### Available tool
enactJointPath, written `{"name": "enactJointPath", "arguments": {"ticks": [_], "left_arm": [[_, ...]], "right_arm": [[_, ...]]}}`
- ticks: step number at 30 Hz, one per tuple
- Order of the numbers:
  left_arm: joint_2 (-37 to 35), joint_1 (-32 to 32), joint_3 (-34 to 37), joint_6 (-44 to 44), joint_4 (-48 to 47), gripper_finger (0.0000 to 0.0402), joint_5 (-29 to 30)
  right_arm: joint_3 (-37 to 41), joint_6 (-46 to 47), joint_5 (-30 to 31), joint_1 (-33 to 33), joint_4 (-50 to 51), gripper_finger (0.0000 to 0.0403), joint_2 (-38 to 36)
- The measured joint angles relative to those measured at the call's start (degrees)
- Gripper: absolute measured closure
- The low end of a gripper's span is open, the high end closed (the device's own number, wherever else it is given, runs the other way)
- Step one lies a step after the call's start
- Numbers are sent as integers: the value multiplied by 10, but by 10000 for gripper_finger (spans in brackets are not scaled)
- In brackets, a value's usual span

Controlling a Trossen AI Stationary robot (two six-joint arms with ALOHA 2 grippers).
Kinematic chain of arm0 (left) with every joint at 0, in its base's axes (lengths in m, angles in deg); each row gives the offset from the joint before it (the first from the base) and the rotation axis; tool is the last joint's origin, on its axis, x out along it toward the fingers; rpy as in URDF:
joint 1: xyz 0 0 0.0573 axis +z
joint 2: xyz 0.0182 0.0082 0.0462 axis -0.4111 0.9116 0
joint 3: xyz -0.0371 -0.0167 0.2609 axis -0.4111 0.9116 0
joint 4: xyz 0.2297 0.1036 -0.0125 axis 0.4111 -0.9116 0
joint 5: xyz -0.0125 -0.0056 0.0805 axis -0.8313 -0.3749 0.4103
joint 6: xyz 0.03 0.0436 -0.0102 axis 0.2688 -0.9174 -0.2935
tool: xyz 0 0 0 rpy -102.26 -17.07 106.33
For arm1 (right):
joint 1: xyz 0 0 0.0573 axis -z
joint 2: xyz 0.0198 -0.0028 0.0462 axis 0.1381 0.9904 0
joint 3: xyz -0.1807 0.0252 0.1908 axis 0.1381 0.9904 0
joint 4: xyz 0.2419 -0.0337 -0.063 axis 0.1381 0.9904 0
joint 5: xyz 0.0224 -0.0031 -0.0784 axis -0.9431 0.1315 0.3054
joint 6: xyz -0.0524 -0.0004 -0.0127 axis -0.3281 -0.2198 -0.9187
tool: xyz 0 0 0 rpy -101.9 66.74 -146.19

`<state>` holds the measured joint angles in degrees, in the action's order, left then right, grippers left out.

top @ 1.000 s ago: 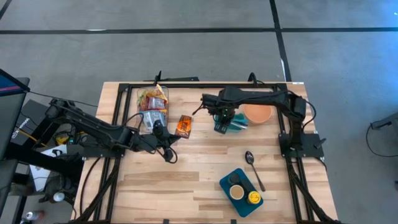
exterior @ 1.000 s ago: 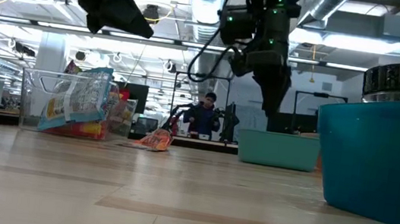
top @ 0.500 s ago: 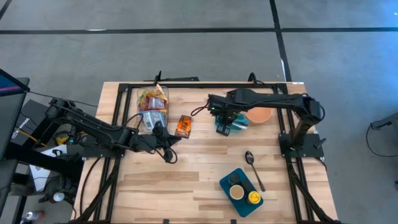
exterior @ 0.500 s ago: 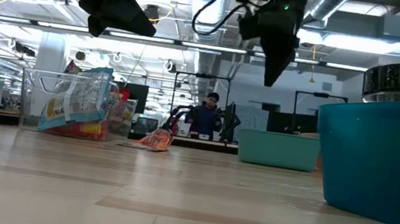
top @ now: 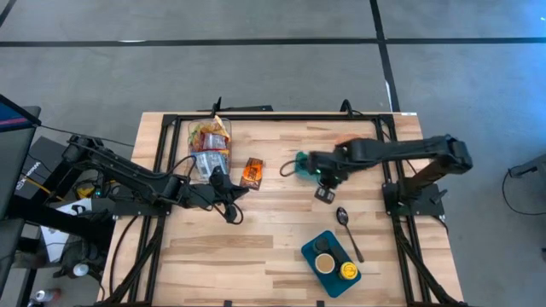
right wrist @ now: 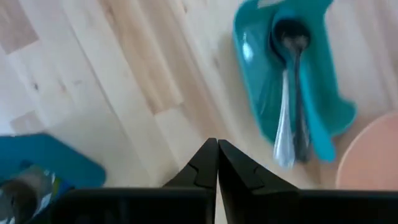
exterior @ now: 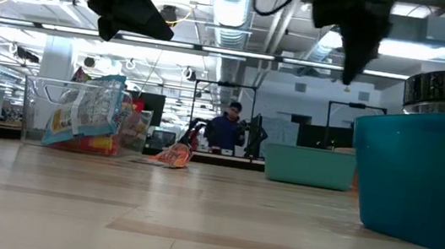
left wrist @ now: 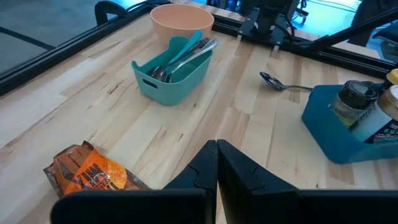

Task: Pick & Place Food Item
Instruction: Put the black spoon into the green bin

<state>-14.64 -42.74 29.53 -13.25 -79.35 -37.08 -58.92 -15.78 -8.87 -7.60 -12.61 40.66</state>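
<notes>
Near the bench's far left edge, orange snack packet (top: 251,172) lying flat beside clear snack bin (top: 209,145), untouched. Left gripper (top: 232,213) closed, empty, hovering just beside it. Right gripper (top: 325,193) closed, empty, near teal cutlery tray (left wrist: 174,70), moving.

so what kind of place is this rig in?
Likely a large open lab or workshop: exposed ceiling ducts and strip lights, a person at a workstation behind the wooden table, and a bare concrete floor around it.
</notes>
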Motion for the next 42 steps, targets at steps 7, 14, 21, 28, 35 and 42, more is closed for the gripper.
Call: {"name": "enactJointPath", "arguments": {"ticks": [7, 14, 21, 28, 35, 42], "left_arm": [[0, 0, 0, 0, 1, 401, 0], [0, 0, 0, 0, 4, 401, 0], [0, 0, 0, 0, 10, 401, 1], [0, 0, 0, 0, 10, 401, 1], [0, 0, 0, 0, 11, 401, 1], [0, 0, 0, 0, 21, 401, 1]], "right_arm": [[85, 117, 12, -66, -4, 400, -81], [151, 267, 17, -134, -8, 400, -133], [213, 454, 17, -213, -5, 400, -140], [271, 578, 14, -293, -15, 400, -134], [322, 654, 12, -346, -83, 400, -134], [350, 686, 12, -359, -162, 400, -134]]}}
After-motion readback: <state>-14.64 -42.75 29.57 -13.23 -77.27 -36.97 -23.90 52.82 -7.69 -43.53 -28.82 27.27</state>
